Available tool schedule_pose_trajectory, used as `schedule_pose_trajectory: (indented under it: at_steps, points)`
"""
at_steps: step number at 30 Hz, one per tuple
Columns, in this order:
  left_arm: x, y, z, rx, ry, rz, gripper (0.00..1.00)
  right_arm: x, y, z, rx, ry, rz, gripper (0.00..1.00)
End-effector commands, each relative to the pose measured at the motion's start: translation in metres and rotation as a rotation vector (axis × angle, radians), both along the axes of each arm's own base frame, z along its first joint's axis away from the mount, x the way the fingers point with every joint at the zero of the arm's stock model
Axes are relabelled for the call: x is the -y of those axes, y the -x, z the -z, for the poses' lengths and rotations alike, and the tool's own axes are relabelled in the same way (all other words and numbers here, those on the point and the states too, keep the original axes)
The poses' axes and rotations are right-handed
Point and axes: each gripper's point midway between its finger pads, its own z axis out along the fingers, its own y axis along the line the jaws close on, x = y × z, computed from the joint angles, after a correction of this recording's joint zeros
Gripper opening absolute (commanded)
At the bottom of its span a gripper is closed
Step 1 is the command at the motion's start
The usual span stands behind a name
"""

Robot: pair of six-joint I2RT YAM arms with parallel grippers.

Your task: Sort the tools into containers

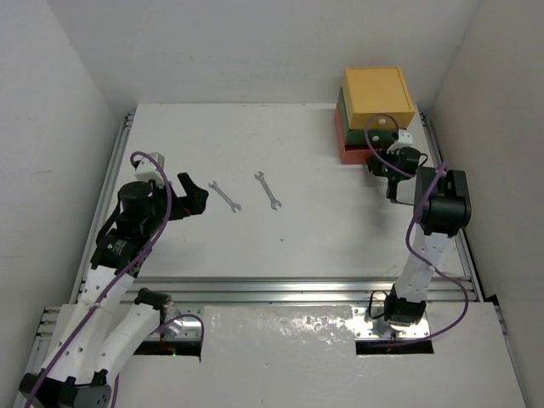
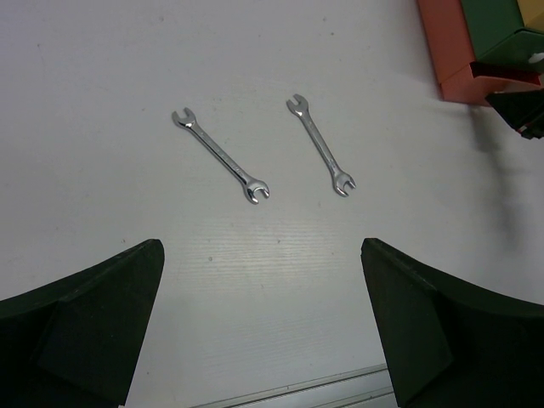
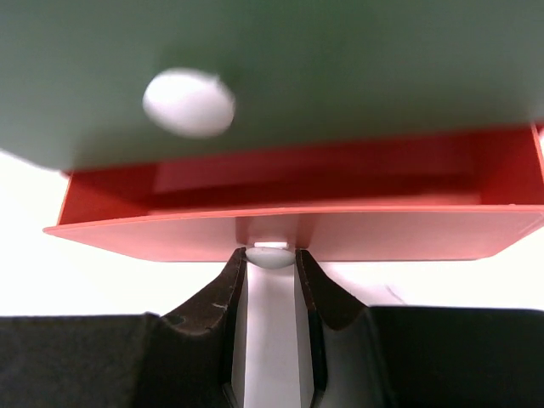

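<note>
Two thin silver wrenches (image 1: 225,195) (image 1: 268,189) lie side by side on the white table. The left wrist view shows the same two wrenches (image 2: 221,155) (image 2: 321,145) ahead of my left gripper (image 2: 261,246), which is open and holds nothing. In the top view the left gripper (image 1: 197,197) sits just left of them. The containers are stacked at the back right: yellow (image 1: 377,93) on top, dark green (image 3: 340,68), red-orange (image 3: 382,234) at the bottom. My right gripper (image 3: 271,262) is shut on the red drawer's white knob (image 3: 271,255). That drawer stands slightly pulled out, its inside showing.
The green drawer's white knob (image 3: 189,102) sits above and left of the right gripper. An aluminium rail (image 1: 280,289) runs along the table's near edge. White walls close in on the left, back and right.
</note>
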Motion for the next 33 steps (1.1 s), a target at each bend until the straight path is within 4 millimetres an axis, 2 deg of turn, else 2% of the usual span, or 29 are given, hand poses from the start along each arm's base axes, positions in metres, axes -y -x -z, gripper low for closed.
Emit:
schedule_pose_trajectory:
  at_steps: [1,3,4,8,9,11,17,18,19,20,22,23,25,26,28,29,30,31,32,33]
  points:
    - [0.002,-0.004,-0.017,0.076,0.003,0.015,1.0,0.001,0.003,-0.051,0.141,0.033,-0.006,0.04]
    - [0.003,-0.003,-0.019,0.08,0.004,0.02,1.0,0.003,0.015,-0.043,0.116,0.039,0.012,0.04]
    - [0.003,-0.002,-0.019,0.08,0.003,0.02,1.0,0.004,0.018,-0.05,0.129,0.05,0.014,0.04]
    - [0.007,-0.001,-0.019,0.078,0.001,0.029,1.0,0.004,0.04,-0.052,0.127,0.078,0.028,0.05]
    - [0.006,-0.001,-0.019,0.078,0.0,0.028,1.0,0.003,0.049,-0.047,0.11,0.078,0.029,0.05]
    - [0.006,-0.001,-0.019,0.077,0.001,0.024,1.0,0.003,0.055,-0.055,0.127,0.086,0.034,0.06]
    - [0.004,0.002,-0.023,0.094,0.003,0.013,1.0,0.0,0.079,-0.053,0.096,0.07,0.053,0.1]
    - [0.004,0.003,-0.025,0.1,0.006,0.014,1.0,-0.001,0.082,-0.053,0.093,0.066,0.047,0.14]
    - [0.004,0.003,-0.025,0.103,0.007,0.014,1.0,-0.003,0.085,-0.054,0.095,0.06,0.039,0.22]
    - [0.004,0.003,-0.025,0.103,0.007,0.014,1.0,-0.007,0.088,-0.057,0.101,0.055,0.025,0.48]
    - [0.005,0.005,-0.027,0.111,0.01,0.017,1.0,-0.011,0.091,-0.058,0.085,0.03,0.016,0.58]
    - [0.005,0.005,-0.028,0.114,0.011,0.017,1.0,-0.014,0.093,-0.066,0.099,0.017,0.01,0.66]
    - [0.005,0.006,-0.028,0.113,0.011,0.018,1.0,-0.025,0.098,-0.072,0.09,-0.023,-0.007,0.8]
    - [0.005,0.006,-0.028,0.113,0.011,0.02,1.0,-0.035,0.1,-0.084,0.107,-0.027,-0.026,0.89]
    - [0.001,0.005,-0.028,0.116,0.004,-0.007,1.0,-0.047,0.106,-0.084,0.07,-0.031,-0.037,0.91]
    - [0.0,0.005,-0.029,0.116,0.002,-0.011,1.0,-0.071,0.107,-0.09,0.077,-0.012,-0.103,0.9]
    - [-0.001,0.005,-0.03,0.119,0.002,-0.014,1.0,-0.082,0.107,-0.102,0.092,0.017,-0.126,0.9]
    - [-0.002,0.005,-0.03,0.119,0.001,-0.02,1.0,-0.103,0.116,-0.09,0.01,0.045,-0.166,0.9]
    - [-0.002,0.006,-0.03,0.121,0.001,-0.022,1.0,-0.135,0.108,-0.112,0.033,0.093,-0.228,0.9]
    - [-0.004,0.005,-0.03,0.121,-0.001,-0.033,1.0,-0.148,0.118,-0.09,-0.107,0.109,-0.253,0.93]
